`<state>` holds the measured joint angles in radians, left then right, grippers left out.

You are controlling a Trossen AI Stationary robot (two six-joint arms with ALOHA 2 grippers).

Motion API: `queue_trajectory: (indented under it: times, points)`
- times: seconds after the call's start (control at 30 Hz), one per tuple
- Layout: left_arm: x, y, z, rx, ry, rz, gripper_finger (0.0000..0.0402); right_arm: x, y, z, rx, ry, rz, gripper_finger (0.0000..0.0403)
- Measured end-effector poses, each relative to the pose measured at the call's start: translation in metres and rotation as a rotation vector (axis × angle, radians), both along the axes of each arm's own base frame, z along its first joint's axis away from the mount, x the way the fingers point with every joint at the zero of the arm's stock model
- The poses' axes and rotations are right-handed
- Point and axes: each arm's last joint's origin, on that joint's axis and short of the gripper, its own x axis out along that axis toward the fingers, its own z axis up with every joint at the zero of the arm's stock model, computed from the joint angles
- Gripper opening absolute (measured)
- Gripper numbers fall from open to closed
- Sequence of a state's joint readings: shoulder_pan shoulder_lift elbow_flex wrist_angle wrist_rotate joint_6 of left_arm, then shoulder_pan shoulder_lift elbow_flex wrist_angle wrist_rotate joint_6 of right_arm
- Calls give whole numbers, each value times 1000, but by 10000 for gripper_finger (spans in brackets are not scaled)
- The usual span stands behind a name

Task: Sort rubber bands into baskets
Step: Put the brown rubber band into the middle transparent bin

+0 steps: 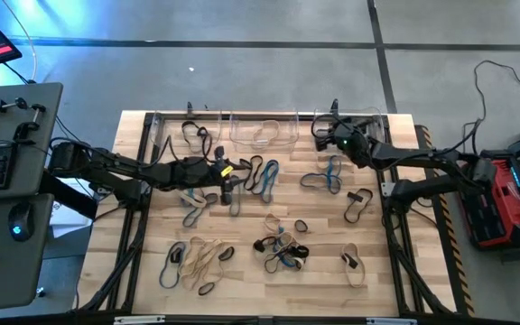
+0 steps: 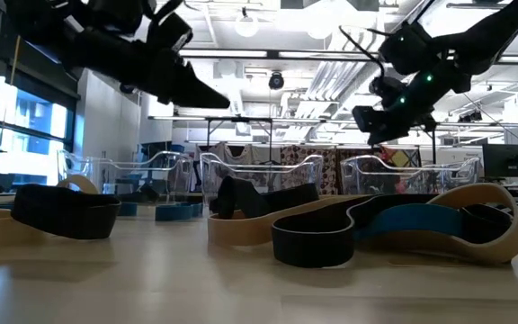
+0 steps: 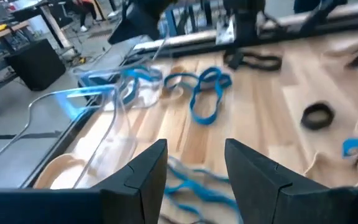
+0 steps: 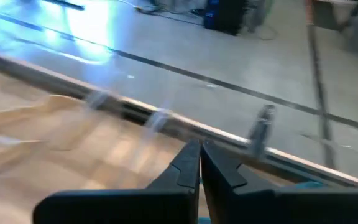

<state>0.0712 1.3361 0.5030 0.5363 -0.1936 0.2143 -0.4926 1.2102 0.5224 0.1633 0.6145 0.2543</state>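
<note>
Most of the rubber bands (image 1: 278, 244) lie loose on the wooden table (image 1: 395, 280), spread over the middle and lower part of the high view: a tan and black heap at the lower left, a mixed black and blue knot near the centre, blue ones in the middle right and some more under the left arm. The three clear baskets (image 1: 264, 131) stand in a row along the upper edge of the table; the left one already holds black bands and the middle one tan bands, and what the right one holds I cannot tell from above, though a bit of blue shows at the lower edge of the right wrist view. The right gripper (image 1: 325, 134) is in the upper middle-right of the high view, at the right basket, and in its wrist view the two fingers (image 4: 188, 163) are pressed together with nothing visible between them. I judge that this arm is at the drop end of one cycle, with no band in its grip. The left gripper (image 1: 227, 171) hovers over the table at centre left, its fingers (image 3: 145, 171) apart and empty, with blue bands on the wood below and ahead of it. The next move, I think, calls for the left gripper to go down on one single blue band, close on it and carry it to the matching basket, while the right gripper must spread its fingers before any new pick.
</note>
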Motion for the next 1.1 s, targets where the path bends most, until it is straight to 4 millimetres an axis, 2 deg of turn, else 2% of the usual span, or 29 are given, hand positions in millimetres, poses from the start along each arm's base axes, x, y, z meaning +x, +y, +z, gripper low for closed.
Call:
queue_trajectory:
  times: [0.2,0.4,0.53,0.7,0.87,1.1]
  points:
    - [0,7,1,-9,-1,25,155,13,20,2,-2,-28,105,1]
    - [0,6,0,12,19,-8,154,21,32,7,-34,-96,140,0]
    - [-1,3,-2,-13,43,-8,154,26,38,11,3,-181,226,0]
    - [-12,-3,-9,-75,179,-7,154,33,50,16,-27,-211,340,0]
    - [-26,-16,-14,-130,327,-45,154,38,57,23,-107,-214,405,0]
    - [-39,-47,-25,-296,489,-171,153,41,67,27,-174,-184,476,0]
